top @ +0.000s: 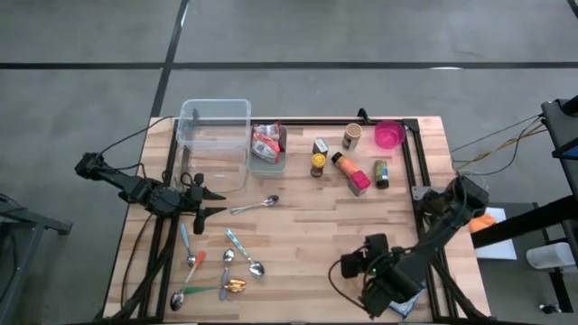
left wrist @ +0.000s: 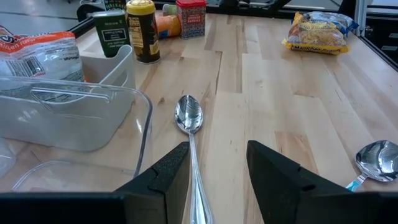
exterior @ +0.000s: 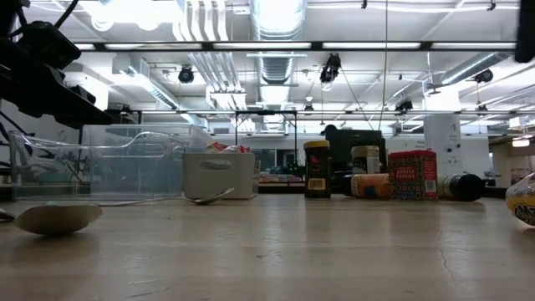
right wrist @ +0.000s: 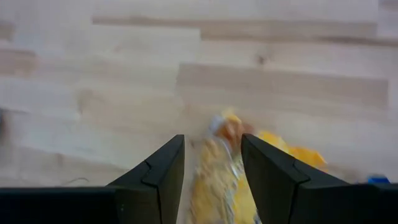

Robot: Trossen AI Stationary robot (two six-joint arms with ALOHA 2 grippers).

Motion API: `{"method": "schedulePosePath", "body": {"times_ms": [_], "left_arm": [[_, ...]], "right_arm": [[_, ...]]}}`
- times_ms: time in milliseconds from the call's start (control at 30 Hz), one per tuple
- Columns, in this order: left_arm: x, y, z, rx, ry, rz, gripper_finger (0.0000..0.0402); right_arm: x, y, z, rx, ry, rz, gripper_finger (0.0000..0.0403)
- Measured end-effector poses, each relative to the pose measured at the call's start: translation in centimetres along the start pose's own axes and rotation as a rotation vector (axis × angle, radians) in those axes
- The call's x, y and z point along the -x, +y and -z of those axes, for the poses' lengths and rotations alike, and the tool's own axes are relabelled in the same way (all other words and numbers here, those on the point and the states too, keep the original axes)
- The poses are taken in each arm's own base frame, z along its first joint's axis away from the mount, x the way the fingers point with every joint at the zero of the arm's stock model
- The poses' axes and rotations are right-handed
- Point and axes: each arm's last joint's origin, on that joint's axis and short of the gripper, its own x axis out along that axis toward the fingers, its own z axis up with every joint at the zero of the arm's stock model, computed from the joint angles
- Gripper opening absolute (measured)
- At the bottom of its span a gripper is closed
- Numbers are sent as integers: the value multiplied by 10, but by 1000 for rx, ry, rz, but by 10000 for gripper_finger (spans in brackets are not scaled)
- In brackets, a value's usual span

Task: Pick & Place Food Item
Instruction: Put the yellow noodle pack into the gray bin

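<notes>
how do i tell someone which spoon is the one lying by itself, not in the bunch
Start at the clear plastic bin at the table's far left corner. Just off its near right corner lies an all-silver spoon, alone on bare wood in front of the left gripper. Unlike the spoons clustered nearer the front edge, it has no coloured handle.

On the wooden table (top: 298, 235) there were two containers: one clear plastic bin (top: 214, 135) and one small white box (top: 267, 155) just beside it, with one food packet (top: 266, 142) inside the box. One pink bowl (top: 388, 135) stood at the far side. About five bottles and jars (top: 349, 170) were grouped near the bowl. About six spoons (top: 226, 262) lay on the wood, and one yellow snack bag (left wrist: 321, 32) was near the right arm. Two robot arms were there.
</notes>
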Motion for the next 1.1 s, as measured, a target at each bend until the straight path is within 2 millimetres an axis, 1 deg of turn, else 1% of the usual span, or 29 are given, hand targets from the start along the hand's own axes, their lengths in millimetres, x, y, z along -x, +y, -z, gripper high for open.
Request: {"method": "schedulePosePath", "body": {"times_ms": [233,500,733,967,1100], "left_arm": [[0,0,0,0,0,0,163],[0,0,0,0,0,0,163],[0,0,0,0,0,0,163],[0,0,0,0,-1,0,163],[0,0,0,0,-1,0,163]], "right_arm": [[8,-11,4,33,39,96,157],[13,-29,18,94,44,97,157],[-2,-41,19,102,41,197,157],[-14,-48,19,115,3,216,157],[-24,-51,22,112,6,211,157]]}}
